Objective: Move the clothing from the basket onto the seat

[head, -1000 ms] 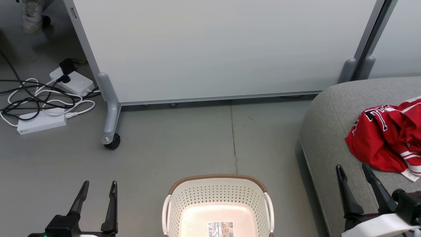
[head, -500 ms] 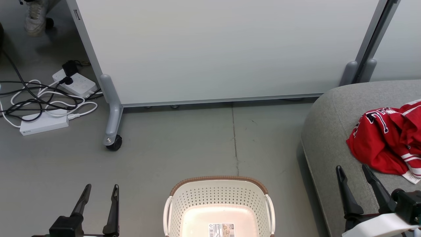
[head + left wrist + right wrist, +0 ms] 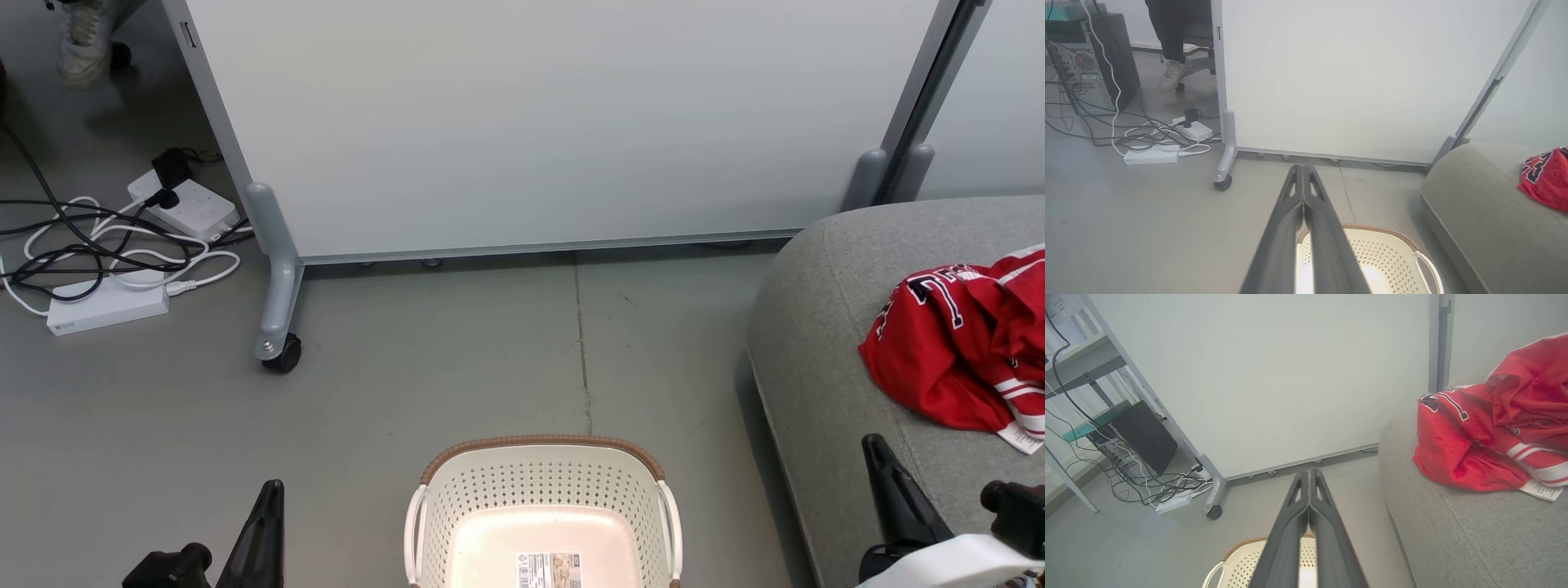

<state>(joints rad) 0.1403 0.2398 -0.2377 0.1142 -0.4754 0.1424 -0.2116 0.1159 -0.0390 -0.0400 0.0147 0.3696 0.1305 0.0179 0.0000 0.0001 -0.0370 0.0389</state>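
You'll find the clothing (image 3: pixel 955 351) heaped on the seat (image 3: pixel 816 343), its navy-and-white lettering too crumpled to read; the basket (image 3: pixel 540 445) on the grey floor (image 3: pixel 457 359) bears an unreadable barcode sticker (image 3: pixel 549 569). The left gripper (image 3: pixel 1302 168) and right gripper (image 3: pixel 1309 471) each have fingers pressed together. Your left wrist view takes in a computer tower (image 3: pixel 1086 73) beside the partition (image 3: pixel 1351 77).

I read the basket (image 3: pixel 543 482) as smooth, perforated cream plastic with a textured brown rim. The seat (image 3: pixel 816 367) is matt grey woven cloth, the clothing (image 3: pixel 955 359) a lightly sheened red fabric, and the floor (image 3: pixel 449 367) dull, smooth grey.
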